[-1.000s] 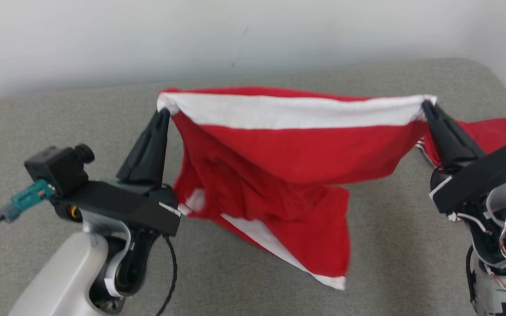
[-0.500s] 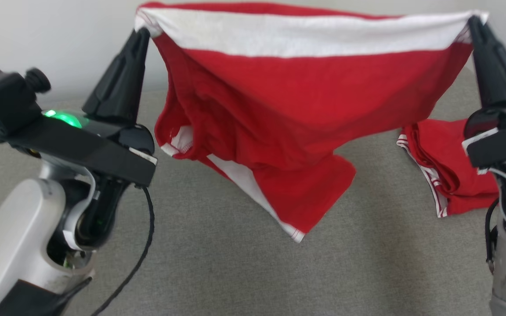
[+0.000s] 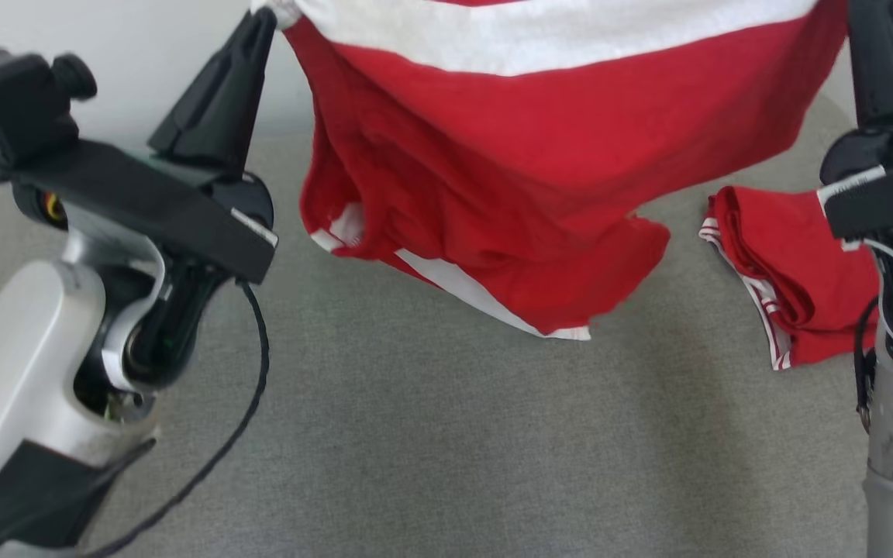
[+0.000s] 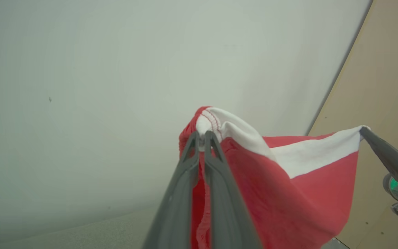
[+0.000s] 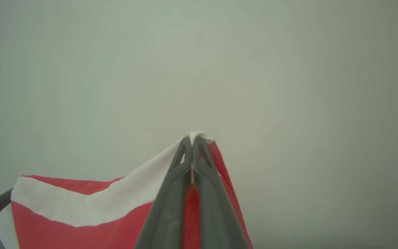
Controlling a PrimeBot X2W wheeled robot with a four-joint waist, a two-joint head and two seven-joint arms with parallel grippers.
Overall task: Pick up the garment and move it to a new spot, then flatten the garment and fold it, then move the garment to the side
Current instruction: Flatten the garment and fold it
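Left claw and right claw pinch the garment hanging between them.

The head view is bright, with soft, even light. The red garment throws a faint, fuzzy shadow on the grey cloth surface at about 4 o'clock. The garment's lower edge looks a little smeared.

Both wrist views are dimmer and hazy, with pale colours and darker corners. In the left wrist view the left hand is blurry near the lens. The wall edge at 2 o'clock bends. A small green light glows at 4 o'clock. In the right wrist view the right hand is blurry at 6 o'clock.
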